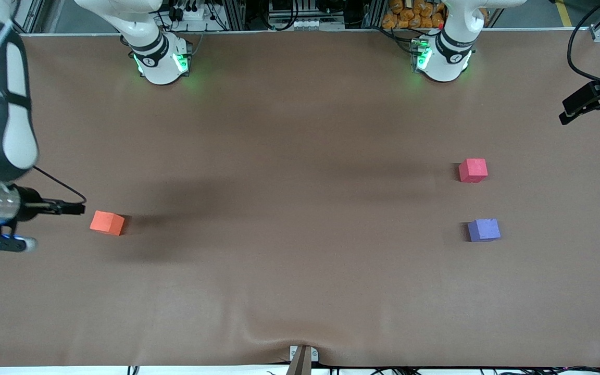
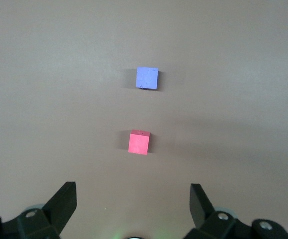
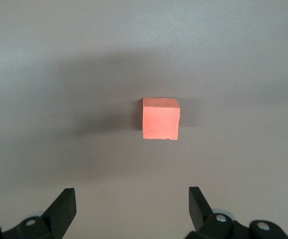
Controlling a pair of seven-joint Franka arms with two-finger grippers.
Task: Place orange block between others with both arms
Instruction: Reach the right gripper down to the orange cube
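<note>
The orange block (image 1: 107, 223) (image 3: 160, 119) lies on the brown table toward the right arm's end. My right gripper (image 1: 77, 209) (image 3: 130, 191) hangs open over the table just beside it, with nothing between its fingers. The others, a pinkish-red cube (image 1: 473, 170) (image 2: 139, 143) and a purple-blue cube (image 1: 484, 229) (image 2: 147, 78), sit apart toward the left arm's end, the purple-blue one nearer the front camera. My left gripper (image 1: 565, 113) (image 2: 132, 186) is open and empty over the table's edge at that end, away from both cubes.
A brown mat (image 1: 300, 156) covers the table and wrinkles near a small clamp (image 1: 302, 358) at the front edge. The right arm's base (image 1: 162, 60) and the left arm's base (image 1: 443, 57) stand along the back edge. Wide bare mat separates the orange block from the two cubes.
</note>
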